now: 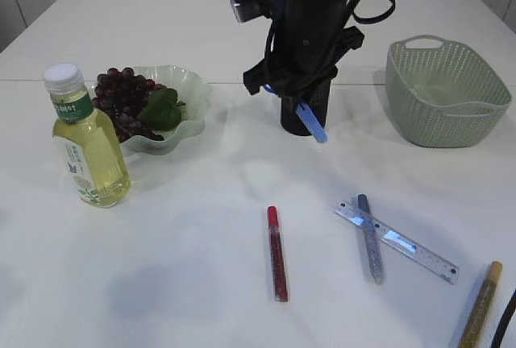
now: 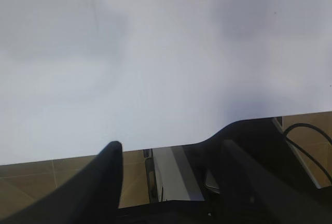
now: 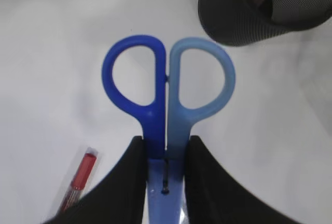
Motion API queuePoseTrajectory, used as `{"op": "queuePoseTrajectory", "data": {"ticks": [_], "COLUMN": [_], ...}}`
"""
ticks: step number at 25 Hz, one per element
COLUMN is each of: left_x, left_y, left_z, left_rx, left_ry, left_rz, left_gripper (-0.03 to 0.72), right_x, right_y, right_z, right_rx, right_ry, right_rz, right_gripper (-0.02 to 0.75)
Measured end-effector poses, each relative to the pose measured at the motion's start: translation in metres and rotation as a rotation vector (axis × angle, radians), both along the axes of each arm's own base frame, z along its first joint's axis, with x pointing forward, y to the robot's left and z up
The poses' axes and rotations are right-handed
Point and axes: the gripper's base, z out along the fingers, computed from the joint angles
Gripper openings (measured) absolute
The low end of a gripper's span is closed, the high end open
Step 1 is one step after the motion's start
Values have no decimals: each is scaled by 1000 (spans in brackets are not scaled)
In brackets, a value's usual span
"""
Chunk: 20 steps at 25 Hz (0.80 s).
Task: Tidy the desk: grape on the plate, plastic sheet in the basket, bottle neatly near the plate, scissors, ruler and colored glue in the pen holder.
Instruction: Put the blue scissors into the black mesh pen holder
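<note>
Right pincer (image 3: 165, 154) grips scissors (image 3: 167, 94) beside pen holder (image 3: 264, 9).

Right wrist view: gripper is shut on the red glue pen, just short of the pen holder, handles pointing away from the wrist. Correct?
Not quite. The right gripper is shut on the scissors, not the red glue pen, which lies loose on the table. The right wrist view shows this. The rest holds: pen holder close ahead, handles pointing away.

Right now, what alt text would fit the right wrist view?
The right gripper has its jaws shut on blue scissors, handle loops pointing away from the camera, above a white table. A dark mesh pen holder sits at the upper right, a red glue pen at the lower left.
</note>
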Motion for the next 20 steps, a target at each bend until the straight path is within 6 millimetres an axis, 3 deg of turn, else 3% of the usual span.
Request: {"op": "queuePoseTrajectory", "data": {"ticks": [6,20], "left_x": [0,0], "left_y": [0,0], "left_z": [0,0], "left_rx": [0,0], "left_ry": [0,2], "left_rz": [0,0], "left_gripper": [426,426], "right_x": [2,38], "right_y": [-2,-20], "right_z": [27,46], "right_rx": [40,146], "right_ry": [-152,-459], "right_rz": [21,26], "right_gripper": [181,181]}}
